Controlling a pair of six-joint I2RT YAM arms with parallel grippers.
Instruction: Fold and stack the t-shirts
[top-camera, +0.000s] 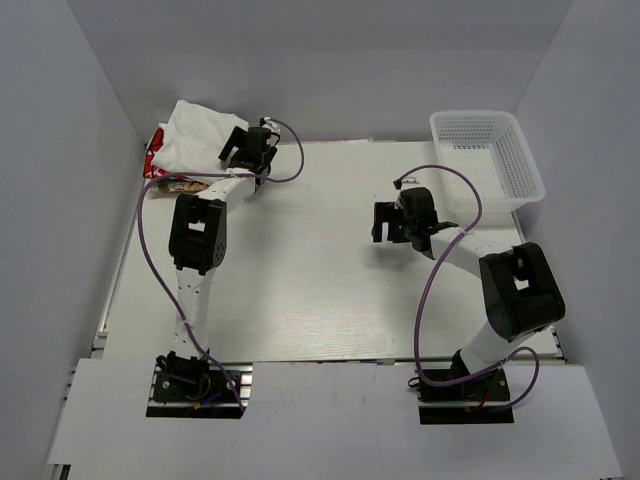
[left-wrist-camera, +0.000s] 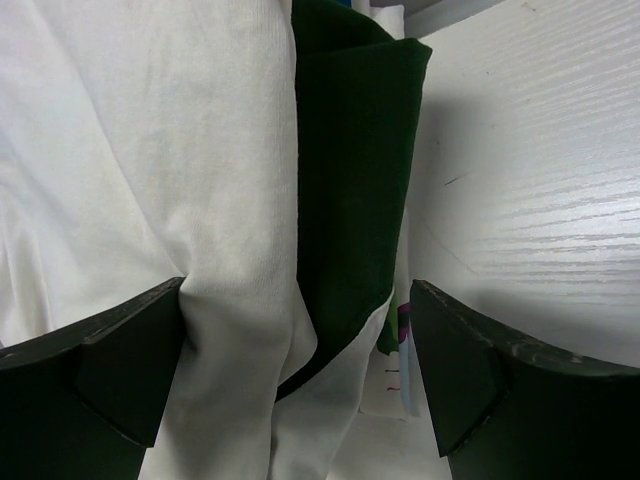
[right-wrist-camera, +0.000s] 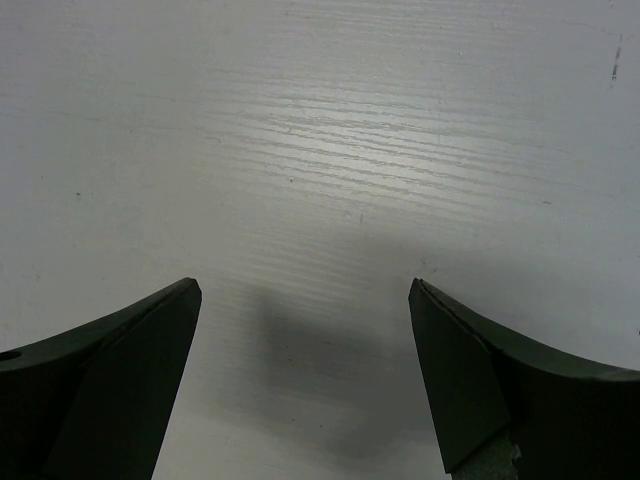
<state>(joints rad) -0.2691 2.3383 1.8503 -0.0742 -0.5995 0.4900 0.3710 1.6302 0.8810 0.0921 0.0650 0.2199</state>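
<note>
A stack of folded t-shirts (top-camera: 190, 140) lies at the table's far left corner, white on top with red showing at its left edge. My left gripper (top-camera: 240, 150) is at its right edge. In the left wrist view the white tee (left-wrist-camera: 160, 170) with a dark green sleeve (left-wrist-camera: 350, 180) fills the left and middle of the frame. The left gripper (left-wrist-camera: 298, 372) is open, its jaws wide apart around folds of this cloth without pinching it. My right gripper (top-camera: 385, 222) hovers over bare table at the centre right. In its wrist view the right gripper (right-wrist-camera: 305, 375) is open and empty.
A white plastic mesh basket (top-camera: 487, 160) stands at the far right corner of the white table (top-camera: 310, 290). Grey walls close in on the left, back and right. Purple cables loop along both arms.
</note>
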